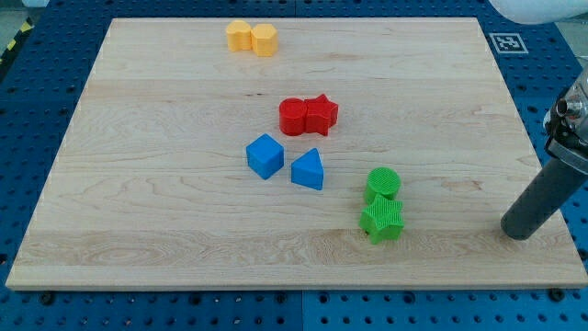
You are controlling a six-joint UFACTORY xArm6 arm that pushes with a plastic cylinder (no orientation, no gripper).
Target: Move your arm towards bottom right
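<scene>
Nearest: green star (381, 221), touching green cylinder (383, 184) above it.
Tip: my tip (517, 232) rests on the desk (165, 184) near its bottom right, well apart from every block.
Hand: none fitted, just a stiff rod.
Handling: likely light blocks, sliding easily; nothing to grasp.

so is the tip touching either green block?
No, my tip sits well to the view's right of the green star and green cylinder, with bare board between.

2 yellow blocks (252, 38), 2 red (309, 116), 2 blue (286, 162), 2 green (382, 205) — pale wood board (138, 184).
</scene>
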